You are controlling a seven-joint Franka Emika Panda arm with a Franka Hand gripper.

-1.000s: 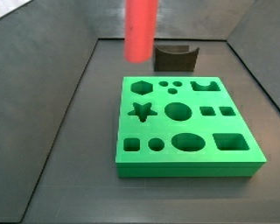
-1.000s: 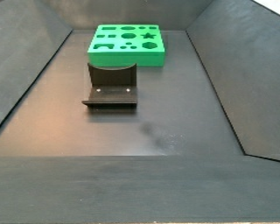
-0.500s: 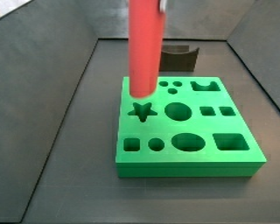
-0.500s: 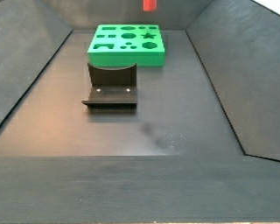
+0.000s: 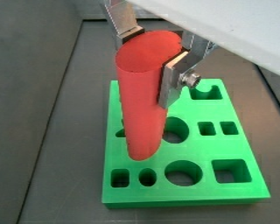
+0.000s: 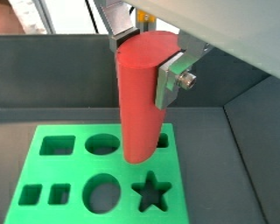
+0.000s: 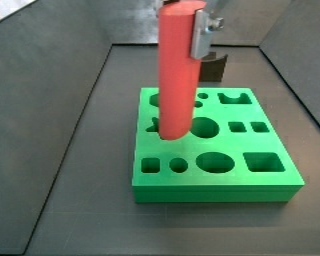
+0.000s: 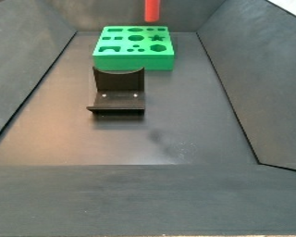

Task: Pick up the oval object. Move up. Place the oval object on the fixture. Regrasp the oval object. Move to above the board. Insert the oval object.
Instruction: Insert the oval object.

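My gripper [image 5: 150, 54] is shut on the oval object [image 5: 143, 96], a smooth red peg held upright by its upper end. It hangs above the board [image 5: 230, 188], a bright green slab with many shaped holes. Both wrist views show silver fingers [image 6: 168, 80] clamping the peg [image 6: 140, 96] over the board [image 6: 38, 166]. In a side view the peg [image 7: 176, 75] hangs over the board [image 7: 276, 180], its lower end hiding the star hole. In another side view only the peg's lower tip [image 8: 151, 9] shows above the board [image 8: 136, 57]. The fixture [image 8: 117, 93] stands empty in front of the board.
The fixture's dark block [image 7: 214, 67] shows behind the peg in a side view. Dark grey walls [image 8: 27, 93] slope around the floor [image 8: 151, 139]. A star hole [image 6: 149, 191] and an oval hole [image 6: 101, 192] lie near the peg's lower end.
The peg has moved forward and lower over the board, from beside the fixture to over the star hole area; more of it and the gripper's finger now show.
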